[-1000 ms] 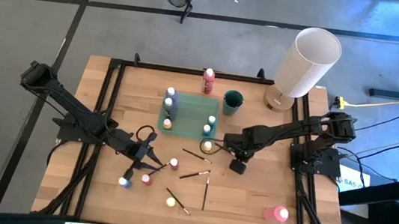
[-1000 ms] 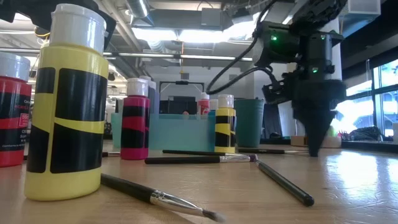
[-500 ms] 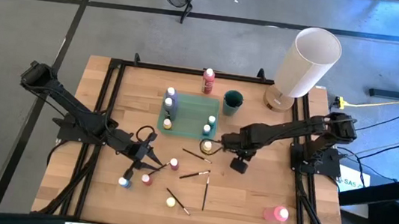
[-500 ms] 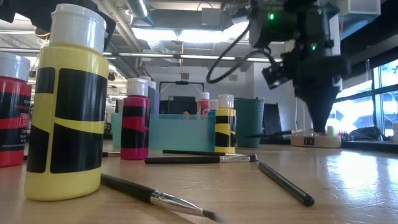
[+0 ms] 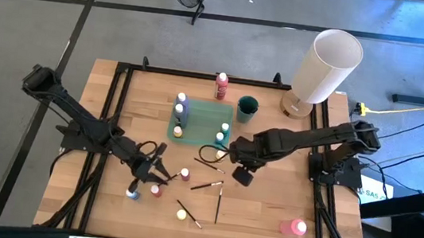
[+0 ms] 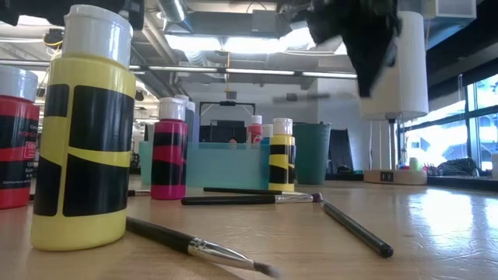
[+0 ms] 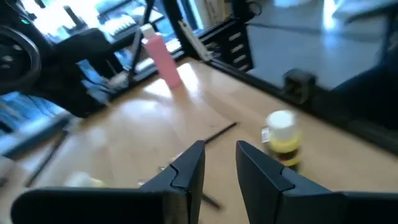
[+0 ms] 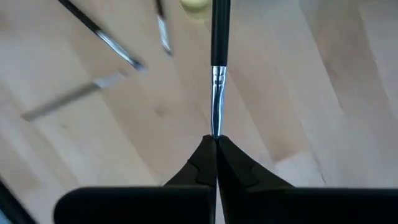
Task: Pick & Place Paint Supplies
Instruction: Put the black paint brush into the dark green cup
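R gripper point(image 8: 216, 142) lifted brush point(image 8: 219, 68), pointing forward.

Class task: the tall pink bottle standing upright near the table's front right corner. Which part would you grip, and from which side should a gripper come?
Grip the pink bottle across its body, coming in level from the side. It stands upright on the table with open wood around it, so the jaws could straddle its round sides; the narrower white cap looks likelier to slip.

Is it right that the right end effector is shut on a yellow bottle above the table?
Not quite. The right end effector is shut on a brush, not a yellow bottle. The right wrist view shows the thin brush pinched by its bristle end between the fingertips, above the table.
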